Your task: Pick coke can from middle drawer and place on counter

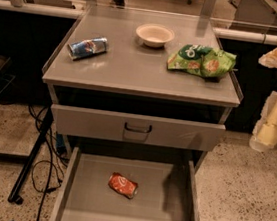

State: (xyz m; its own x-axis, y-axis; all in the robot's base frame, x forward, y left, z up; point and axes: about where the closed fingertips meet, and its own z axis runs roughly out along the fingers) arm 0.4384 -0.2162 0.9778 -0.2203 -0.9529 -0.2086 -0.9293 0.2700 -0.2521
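The coke can (123, 185), red-orange and dented, lies on its side on the floor of the open middle drawer (162, 206), a little left of centre. The counter (133, 71) is the flat grey cabinet top above it. My gripper (262, 142) hangs at the right edge of the view at the end of the pale arm. It is beside the cabinet's right side, higher than the counter top. It is well away from the can and holds nothing that I can see.
On the counter lie a blue-and-silver can (88, 47) at the left, a beige bowl (155, 35) at the back and a green chip bag (201, 61) at the right. A closed drawer front with a dark handle (137, 128) is above the open drawer. Cables (45, 171) trail on the floor at the left.
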